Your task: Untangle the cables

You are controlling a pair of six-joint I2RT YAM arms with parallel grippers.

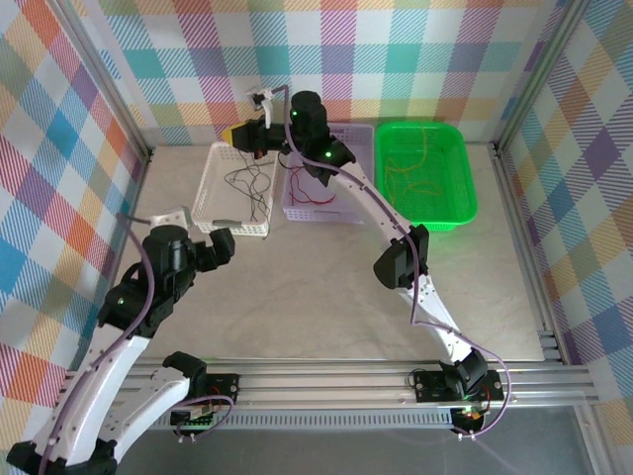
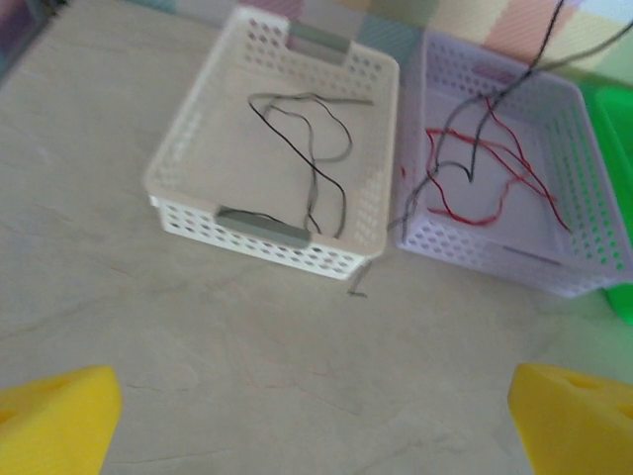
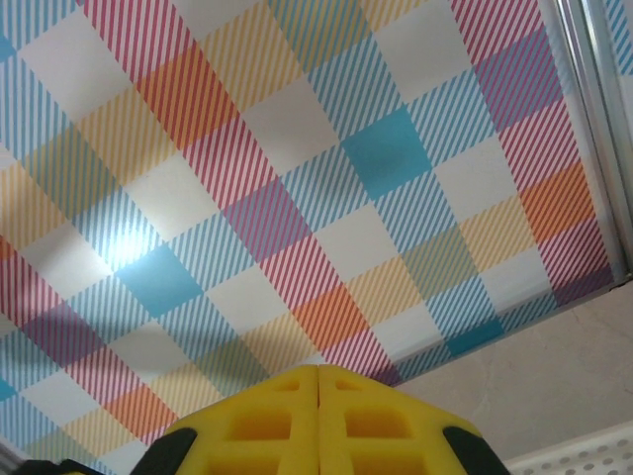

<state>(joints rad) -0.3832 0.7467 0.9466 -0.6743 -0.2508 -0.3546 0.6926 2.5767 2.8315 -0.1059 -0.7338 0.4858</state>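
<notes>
— Right gripper [image 1: 240, 132], upper centre of the top view: shut flat, nothing visible between its fingers.
— Left gripper [image 2: 316, 421]?
— Wide open, empty, on the move.
— Cables [image 2: 297, 148]?
— Black in the white basket [image 2: 391, 148], red in the purple basket [image 2: 475, 252]. A grey strand [image 2: 445, 134] rises to the upper right, probably lifted for sorting.

Marbled table [image 1: 297, 307] under white basket [image 2: 198, 223], lilac basket [image 2: 475, 247], green basket [image 1: 450, 224], seemingly touching.

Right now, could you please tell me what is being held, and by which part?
The left gripper is open, empty. The right gripper is shut; a dark cable hangs lifted, its hold unseen.
</notes>
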